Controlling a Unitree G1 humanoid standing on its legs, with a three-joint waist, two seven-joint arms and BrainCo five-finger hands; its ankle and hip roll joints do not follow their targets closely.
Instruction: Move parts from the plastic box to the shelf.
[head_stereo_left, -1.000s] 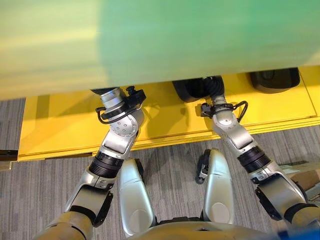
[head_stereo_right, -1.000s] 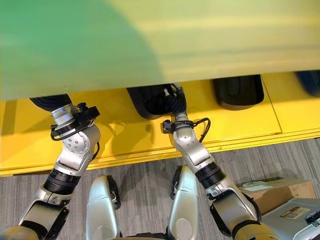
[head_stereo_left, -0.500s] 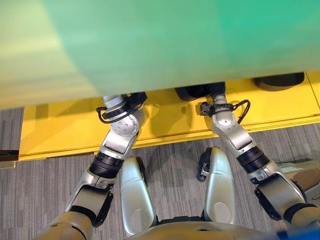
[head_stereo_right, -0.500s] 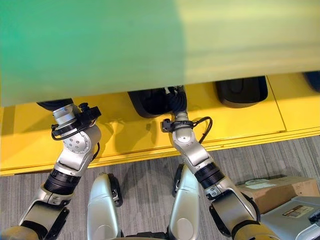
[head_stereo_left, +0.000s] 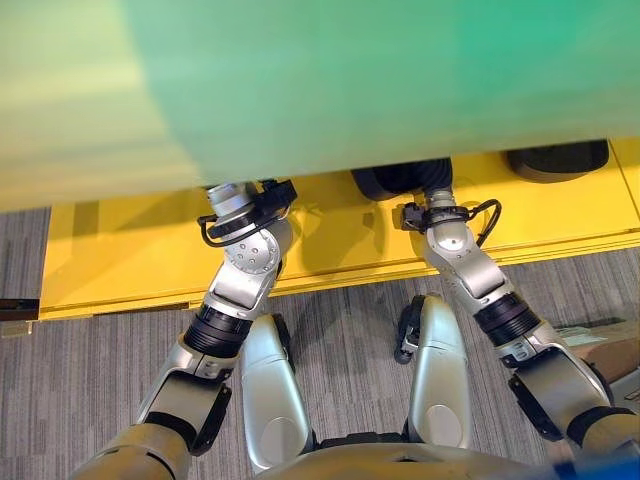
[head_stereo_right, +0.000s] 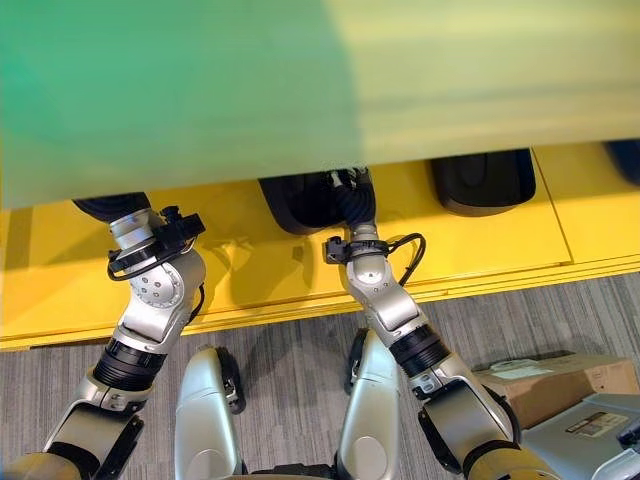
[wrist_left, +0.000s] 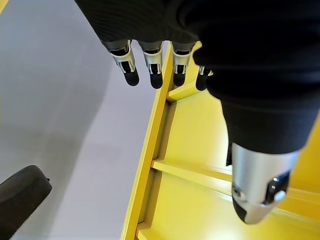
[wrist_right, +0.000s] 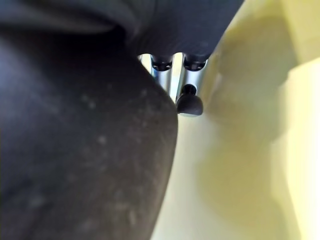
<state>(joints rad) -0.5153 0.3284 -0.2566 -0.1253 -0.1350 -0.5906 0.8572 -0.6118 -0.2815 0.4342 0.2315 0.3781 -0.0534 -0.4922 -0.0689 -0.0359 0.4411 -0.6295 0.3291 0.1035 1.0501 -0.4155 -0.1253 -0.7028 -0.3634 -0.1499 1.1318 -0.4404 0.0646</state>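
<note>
You see the plastic box (head_stereo_left: 380, 70) as a wide green and pale yellow surface very near the camera, covering the whole upper part of the head views. Its lower edge hangs over a yellow platform (head_stereo_left: 120, 250) on the grey floor (head_stereo_left: 90, 380). Both arms go up under this edge.

The left hand (wrist_left: 152, 70) has its fingers in a straight row with the thumb apart, grasping nothing, beside a yellow frame (wrist_left: 160, 130) with cross bars. The right hand (wrist_right: 189, 102) is close against a pale yellow surface; you cannot tell if it is clenched or released.

Free floor lies before the platform edge; a cardboard box (head_stereo_right: 545, 385) stands at the right.

Compared with one second ago, the box edge sits a little lower and the left wrist has shifted slightly right.
</note>
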